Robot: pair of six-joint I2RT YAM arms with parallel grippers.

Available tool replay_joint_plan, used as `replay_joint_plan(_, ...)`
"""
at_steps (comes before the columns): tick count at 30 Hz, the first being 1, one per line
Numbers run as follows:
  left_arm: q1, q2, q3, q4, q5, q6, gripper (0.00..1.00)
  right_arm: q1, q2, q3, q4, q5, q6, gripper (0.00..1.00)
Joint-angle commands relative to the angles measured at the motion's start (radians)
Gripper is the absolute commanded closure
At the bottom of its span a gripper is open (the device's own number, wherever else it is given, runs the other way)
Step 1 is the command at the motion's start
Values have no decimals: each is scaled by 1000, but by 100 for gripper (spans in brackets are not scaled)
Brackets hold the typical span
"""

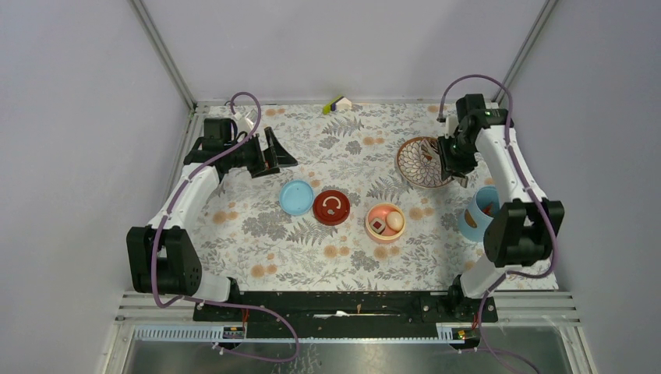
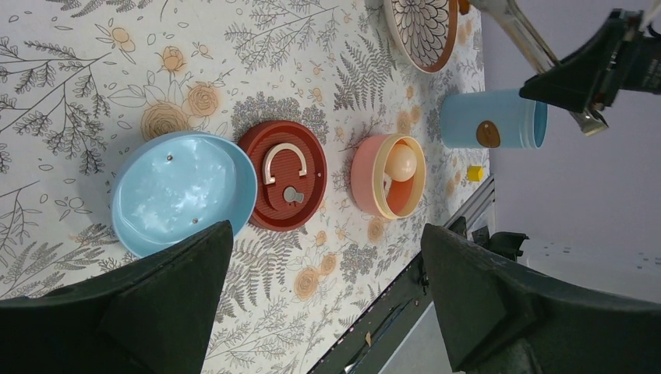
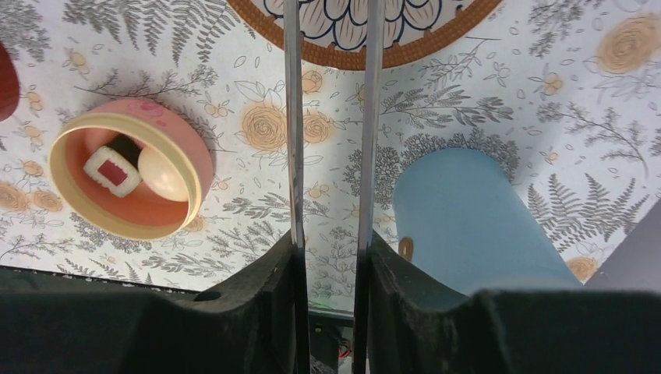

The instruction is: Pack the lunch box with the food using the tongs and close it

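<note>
There are 2 claws. The right claw (image 3: 331, 253) pinches 1 pair of tongs (image 3: 292, 117). Its 2 thin arms run side by side, straight out from the claw, and the tips reach over 1 flower dish (image 3: 331, 56). To the left of this claw sits 1 pink bowl (image 3: 175, 125) with 1 white egg (image 3: 162, 175) and 1 red-and-white piece (image 3: 113, 170) inside. To its right is 1 blue cup (image 3: 468, 210). The left claw (image 2: 325, 230) is spread wide above 1 blue disc (image 2: 183, 191) and 1 red lid (image 2: 282, 175).
</note>
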Motion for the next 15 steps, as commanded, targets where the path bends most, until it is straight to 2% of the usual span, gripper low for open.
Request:
replay_joint_plan(1,6,-47,13,53,0,0,1,8,-158,-37,24,-24,-19,72)
replay_joint_plan(8,8,-58,19,53,3,0,1,4,-494,-234,163,33,-17,73)
replay_joint_plan(15,8,-56,22,61,14,-8,1,-152,-752,-338,155,13,-22,76)
